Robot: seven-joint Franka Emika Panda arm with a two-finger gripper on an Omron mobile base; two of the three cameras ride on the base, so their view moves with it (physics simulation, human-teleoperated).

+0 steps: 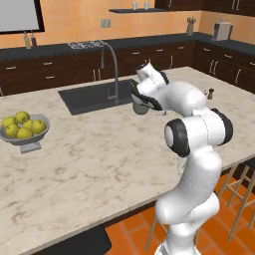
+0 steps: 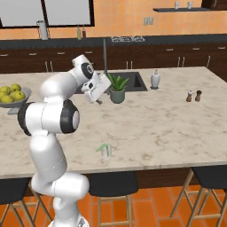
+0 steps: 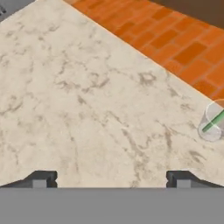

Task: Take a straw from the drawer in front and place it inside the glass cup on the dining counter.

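Observation:
The glass cup [image 2: 105, 153] stands on the dining counter [image 2: 155, 124] near its front edge, upright, with the pale-green straw [image 2: 102, 147] leaning inside it. In the hand view the glass cup [image 3: 212, 124] sits at the right edge with the straw [image 3: 214, 122] slanting across it. My gripper [image 2: 97, 98] hangs above the counter, up and to the left of the cup and apart from it. Its fingertips [image 3: 42, 179] stand wide apart, so my gripper [image 3: 111, 179] is open over bare marbled stone [image 3: 87, 100] with nothing between them. The drawer is out of view.
A bowl of yellow-green fruit [image 1: 24, 128] sits at the counter's left. The dark sink [image 1: 92, 97] with its tall faucet [image 1: 113, 64], a potted plant [image 2: 117, 89], a white soap bottle [image 2: 155, 80] and two shakers [image 2: 193, 95] lie farther back. Stools [image 2: 111, 186] stand below the front edge.

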